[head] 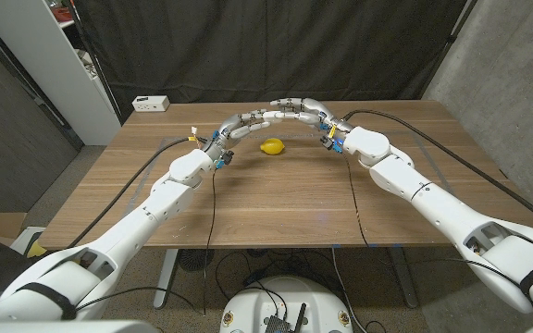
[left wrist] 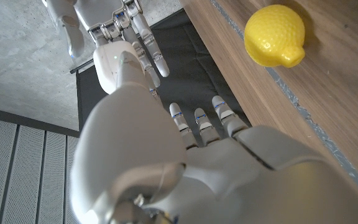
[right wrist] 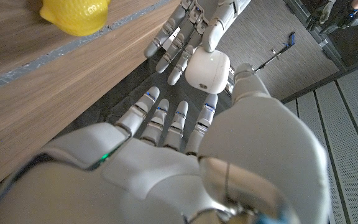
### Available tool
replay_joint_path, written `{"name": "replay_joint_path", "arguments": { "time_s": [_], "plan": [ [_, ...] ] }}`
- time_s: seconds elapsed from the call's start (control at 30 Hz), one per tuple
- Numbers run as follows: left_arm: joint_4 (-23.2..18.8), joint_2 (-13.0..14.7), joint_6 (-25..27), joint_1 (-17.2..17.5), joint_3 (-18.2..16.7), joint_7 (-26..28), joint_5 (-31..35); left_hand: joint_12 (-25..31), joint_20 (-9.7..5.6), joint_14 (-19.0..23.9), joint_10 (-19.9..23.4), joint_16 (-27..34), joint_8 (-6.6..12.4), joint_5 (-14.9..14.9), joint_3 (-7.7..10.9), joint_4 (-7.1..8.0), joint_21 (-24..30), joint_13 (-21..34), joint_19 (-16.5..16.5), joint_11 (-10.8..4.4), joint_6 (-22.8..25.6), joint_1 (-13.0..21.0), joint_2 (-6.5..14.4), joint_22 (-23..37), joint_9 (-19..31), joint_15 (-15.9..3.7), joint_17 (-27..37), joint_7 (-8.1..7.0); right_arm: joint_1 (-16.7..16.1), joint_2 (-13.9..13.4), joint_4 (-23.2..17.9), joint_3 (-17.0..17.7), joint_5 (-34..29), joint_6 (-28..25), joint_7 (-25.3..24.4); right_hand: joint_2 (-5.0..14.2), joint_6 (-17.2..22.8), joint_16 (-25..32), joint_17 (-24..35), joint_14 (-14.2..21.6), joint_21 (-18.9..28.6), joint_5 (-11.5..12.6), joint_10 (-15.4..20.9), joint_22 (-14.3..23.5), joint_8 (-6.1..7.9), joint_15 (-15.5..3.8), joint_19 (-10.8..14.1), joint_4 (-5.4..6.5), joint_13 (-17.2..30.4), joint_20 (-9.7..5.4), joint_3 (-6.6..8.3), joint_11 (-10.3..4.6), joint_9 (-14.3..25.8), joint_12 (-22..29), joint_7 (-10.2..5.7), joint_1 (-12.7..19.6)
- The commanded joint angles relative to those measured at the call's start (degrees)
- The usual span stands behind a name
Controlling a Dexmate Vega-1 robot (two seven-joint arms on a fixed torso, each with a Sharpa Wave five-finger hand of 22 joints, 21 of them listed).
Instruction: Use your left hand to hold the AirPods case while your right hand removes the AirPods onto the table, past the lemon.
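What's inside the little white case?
You can't tell. The AirPods case looks closed, so its inside is hidden. The left hand holds it, above the table's far edge beyond the lemon.

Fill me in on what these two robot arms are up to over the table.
Both arms reach across the wooden table and meet above its far side, beyond the lemon. The left hand holds a white AirPods case up in the air, and the right hand is right against it. Whether the case is open, or any AirPods are out, cannot be told.
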Motion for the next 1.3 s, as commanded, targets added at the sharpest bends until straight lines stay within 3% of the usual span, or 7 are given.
{"name": "replay_joint_path", "arguments": {
  "time_s": [0.03, 0.23, 0.47, 0.93, 1.07, 1.27, 1.3],
  "plan": [
    [0.7, -0.9, -0.3, 0.3, -0.4, 0.2, -1.2, 0.5, 0.08, 0.7, 0.7, 0.3, 1.63, -0.6, 3.46, 3.23, 0.3, 0.0, 0.3, -0.02, 4.0, 0.1, 0.0, 0.0, 6.6, -2.49, 0.0, -0.58, -0.3, 1.5, 1.9, -0.4, -1.8, 2.1, -2.0, 0.08, 0.9, 0.1, 0.1, 0.5, 0.1, 0.5, 0.3, 0.1, 0.52, -7.2, 0.4, -0.58, 0.3, -0.51, 0.36, -1.13, 0.2, 0.6, -0.21, 1.3],
    [1.6, -1.1, -0.7, 0.0, -0.5, -0.8, -1.9, 0.4, 0.04, 0.8, 0.7, 0.3, 1.68, -1.2, 3.74, 3.06, 0.3, 0.0, 0.3, -0.01, 4.2, -0.1, 0.0, 0.0, 6.6, -2.54, 0.0, -0.5, -0.1, 2.1, 2.2, -0.6, -2.2, 1.8, -2.9, 1.19, 3.0, 0.7, 0.3, 1.4, 0.3, 1.0, 1.5, 0.1, 1.26, -8.07, 0.9, -0.8, 0.4, -1.02, 0.98, -1.77, 0.2, 1.2, -0.2, 3.1],
    [2.1, -1.1, -0.5, 0.0, -0.6, -1.5, -2.5, 0.4, 0.01, 0.7, 0.8, 0.2, 1.65, -1.9, 4.09, 2.9, 0.4, 0.0, 0.4, -0.09, 4.1, -0.3, 0.0, 0.0, 6.8, -2.6, 0.0, -0.63, -0.4, 3.0, 2.6, -0.4, -2.3, 2.1, -4.3, 3.15, 9.7, 2.0, 0.7, 3.4, 0.4, 1.0, 5.0, 0.1, 3.31, -9.23, 2.1, -0.5, 0.7, -2.2, 1.17, -2.5, 0.3, 2.8, -0.23, 5.4],
    [2.9, -1.2, -0.6, 0.0, -0.8, -2.2, -3.2, 0.3, 0.18, 0.7, 0.6, 0.2, 1.46, -2.7, 4.78, 2.63, 0.3, 0.0, 0.3, 0.22, 3.7, -0.7, 0.1, 0.0, 6.9, -2.47, 0.0, -0.51, 0.5, 3.5, 3.1, -0.6, -1.7, 0.4, -4.1, 5.77, 15.7, 3.7, 1.6, 5.3, 0.5, -0.6, 9.1, 0.2, 4.98, -9.95, 3.4, 0.36, 0.9, -3.48, 0.55, -3.07, 0.8, 4.2, 2.52, 6.8],
    [3.2, -1.1, -0.5, -0.2, -0.7, -2.3, -3.0, 0.3, 0.08, 0.7, 0.7, 0.2, 1.54, -2.9, 4.93, 2.53, 0.3, 0.0, 0.3, 0.11, 3.9, -0.8, 0.0, 0.0, 6.9, -2.43, 0.0, -0.53, 1.0, 3.7, 3.6, -0.5, -0.3, -0.2, -2.7, 7.28, 17.2, 4.5, 2.3, 5.7, 0.5, -1.8, 10.8, 0.2, 5.74, -9.57, 3.6, 1.91, 0.6, -3.61, -0.44, -2.34, 1.9, 4.6, 5.88, 5.0],
    [4.2, -1.3, -0.7, -0.8, -0.5, -3.0, -3.0, 0.2, 0.29, 0.5, 0.4, 0.1, 1.39, -3.0, 5.16, 2.5, 0.3, 0.0, 0.2, 0.26, 3.5, -1.0, 0.1, 0.0, 7.0, -2.27, 0.0, -0.61, 2.2, 3.8, 4.8, -0.4, 2.3, -1.5, 0.7, 9.13, 18.5, 5.2, 3.3, 6.0, 0.4, -2.8, 11.6, 0.3, 6.55, -8.79, 3.7, 5.96, 0.7, -3.33, -1.86, -1.33, 3.3, 4.9, 6.47, -0.4],
    [4.3, -1.4, -0.7, -0.9, -0.5, -3.1, -3.0, 0.2, 0.18, 0.6, 0.5, 0.1, 1.46, -3.0, 5.21, 2.44, 0.3, 0.0, 0.3, 0.19, 3.7, -1.0, 0.1, 0.0, 7.1, -2.38, 0.0, -0.67, 2.4, 3.7, 4.9, -0.4, 2.6, -1.8, 1.2, 9.66, 18.5, 5.0, 3.4, 5.9, 0.4, -3.0, 11.5, 0.3, 6.46, -8.89, 3.5, 7.3, 0.7, -3.43, -1.9, -1.46, 3.4, 4.9, 6.59, -2.0]
  ]
}}
